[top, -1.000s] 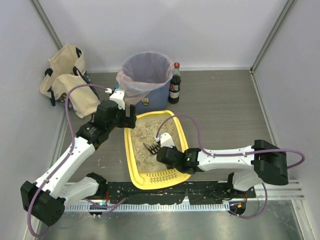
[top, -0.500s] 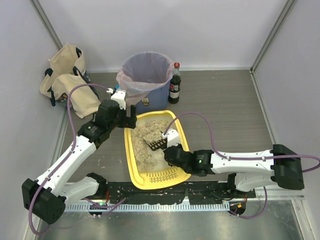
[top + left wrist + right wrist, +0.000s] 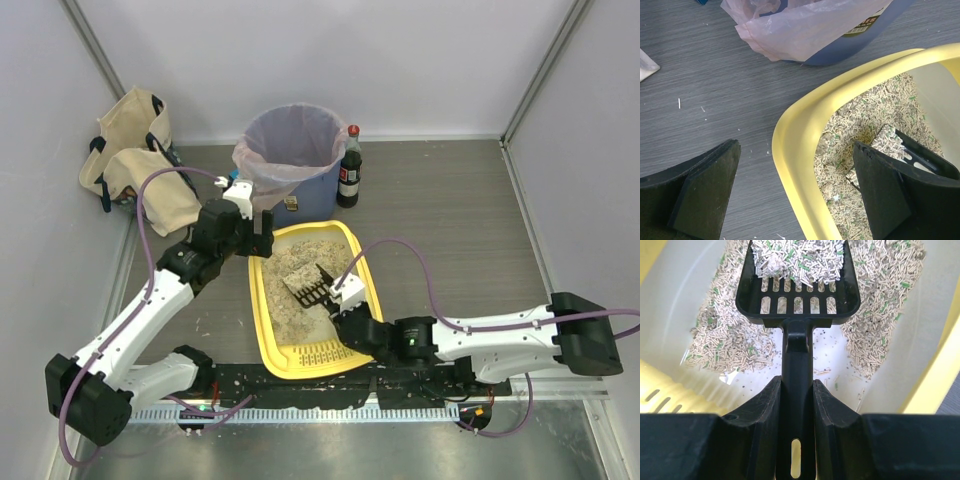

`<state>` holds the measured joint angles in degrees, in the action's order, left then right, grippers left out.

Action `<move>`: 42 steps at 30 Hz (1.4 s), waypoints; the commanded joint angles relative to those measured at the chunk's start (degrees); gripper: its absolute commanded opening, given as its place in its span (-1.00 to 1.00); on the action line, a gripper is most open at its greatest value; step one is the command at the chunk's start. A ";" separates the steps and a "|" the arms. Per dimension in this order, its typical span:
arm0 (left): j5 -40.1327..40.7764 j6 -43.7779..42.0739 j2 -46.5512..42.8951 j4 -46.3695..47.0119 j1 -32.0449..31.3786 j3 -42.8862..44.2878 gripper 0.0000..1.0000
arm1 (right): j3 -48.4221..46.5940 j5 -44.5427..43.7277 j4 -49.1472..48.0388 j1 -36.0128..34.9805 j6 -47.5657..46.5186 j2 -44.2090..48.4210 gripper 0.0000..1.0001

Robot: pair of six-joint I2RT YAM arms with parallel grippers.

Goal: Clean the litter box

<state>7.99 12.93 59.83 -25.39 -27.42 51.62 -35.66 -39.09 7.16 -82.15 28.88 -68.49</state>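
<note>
- The litter box (image 3: pixel 262 330) sits on the table (image 3: pixel 450 220) btwn the two arms. Its grille (image 3: pixel 325 352) faces the bases, and the far end is just in front of the blue bin (image 3: pixel 290 150).
- The right gripper (image 3: pixel 797 400) is nearly closed, pinched on the handle of the black scoop (image 3: pixel 797 295) just below the neck. The scoop is over the tray w/ a heap of granules (image 3: pixel 715 347) in it.
- The left gripper (image 3: pixel 257 243) is spread wide and holds nothing. One finger is outside the far-left corner over the table, the other over the litter. We can't tell if either touches the rim.
- We judge the tray to be stiff moulded plastic, smooth and prob. slippery, so it may slide on the table when the scoop pushes.
- With this much litter, most of the floor covered, we'd guess moderate weight. The load is loose, so any tilt shifts or spills it.
- Best hold, we think, is the rolled rim at that far-left corner, where open fingers can straddle the lip. The wall looks too thin and flexy elsewhere.
- The scoop looks light and rigid. We'd keep it level, since the load is only heaped, not packed.
</note>
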 commanded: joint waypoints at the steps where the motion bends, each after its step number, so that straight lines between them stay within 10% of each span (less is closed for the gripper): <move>1: 1.76 -0.97 -0.33 0.51 -0.27 2.26 0.98 | 2.17 -6.96 -6.81 -1.35 -0.85 4.24 -0.97; 12: 2.82 -1.15 0.28 0.86 -0.35 2.00 0.98 | 3.84 -21.88 -5.84 -7.06 -4.10 6.42 -0.97; 42: 2.12 -0.97 2.04 0.60 -0.27 2.26 0.99 | -0.83 -17.93 -6.22 -9.17 -8.47 2.73 -0.97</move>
<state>9.63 12.78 61.98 -25.58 -27.42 51.62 -34.33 -55.79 3.27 -90.98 20.18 -66.89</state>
